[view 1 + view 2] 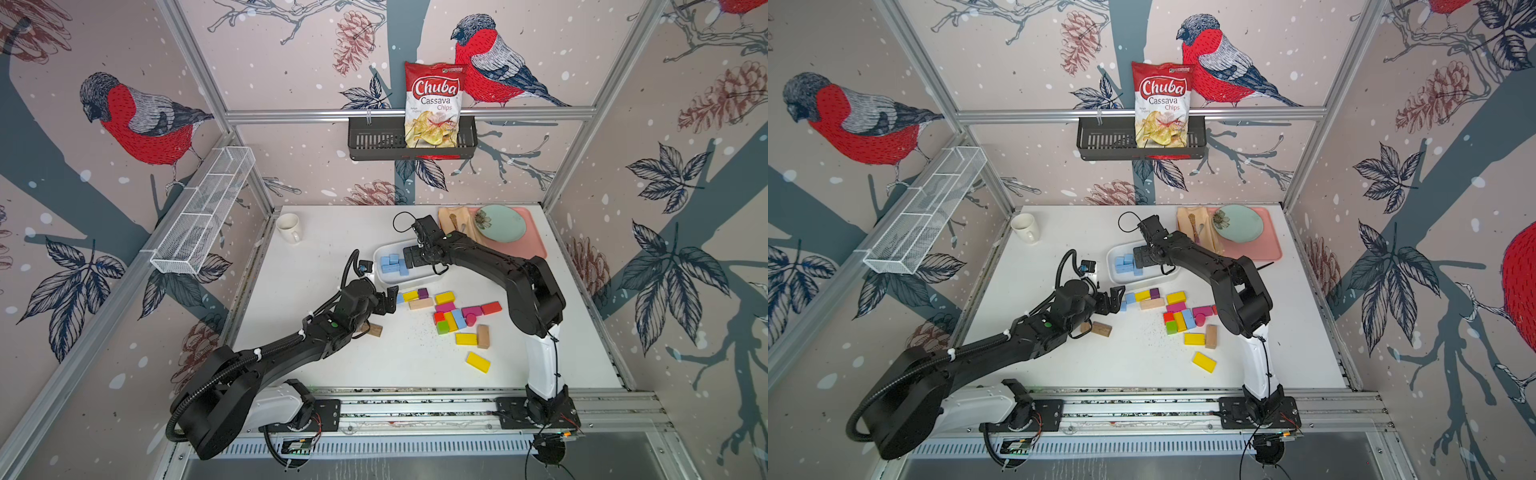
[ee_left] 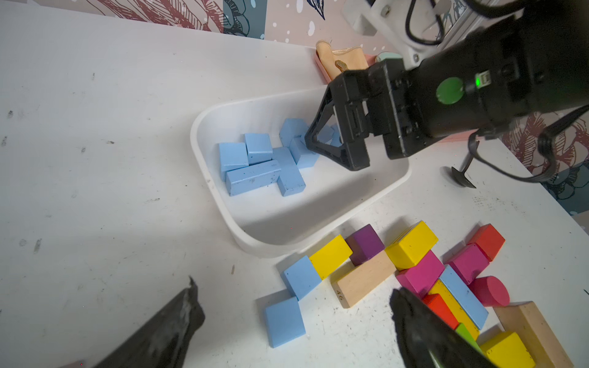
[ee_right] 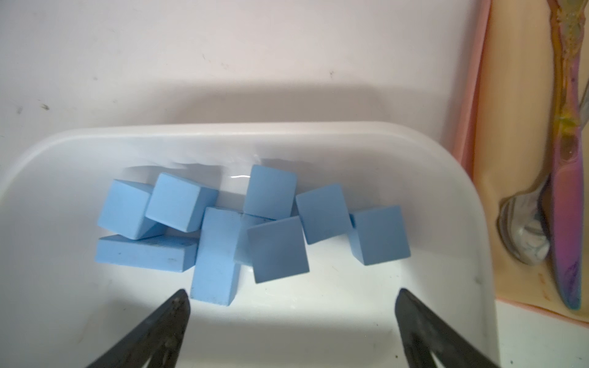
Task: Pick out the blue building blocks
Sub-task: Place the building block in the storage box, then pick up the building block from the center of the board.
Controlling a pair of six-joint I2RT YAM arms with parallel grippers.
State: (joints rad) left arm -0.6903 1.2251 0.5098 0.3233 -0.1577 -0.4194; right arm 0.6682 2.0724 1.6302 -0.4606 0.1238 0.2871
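1. Right gripper (image 3: 292, 296): I read both fingers spread wide with nothing between them. It hangs over the white tray (image 3: 223, 130), just short of the blue pile.

2. Left gripper (image 2: 294, 290): the fingers are also spread wide and grip nothing. It sits low over the table (image 1: 316, 266), just beside the mixed blocks.

3. Blue building blocks (image 3: 274, 251), sorted: at least eight lie heaped at one end of the white tray, six cubes and two longer bars. Several lean on one another. Both top views show the same heap (image 1: 392, 264) (image 1: 1127, 264).

4. Blue building blocks, not yet sorted:
- Two loose blue cubes (image 2: 301, 277) lie on the table outside the tray, ahead of the left gripper's fingers. The nearer-to-tray cube touches a yellow block (image 2: 330, 256).
- One blue bar (image 2: 463, 296) lies in the coloured cluster, flanked by a pink block (image 2: 420, 275) and a yellow bar (image 2: 446, 296).

5. Legible markings:
- A plain wooden block (image 2: 363, 280) carries the number "46" on its end face.
- The chips bag (image 1: 434, 104) reads "Chuba Cassava Chips". Its smaller print is too fine to read. It stands in the black basket (image 1: 374, 141) hung on the back rail.
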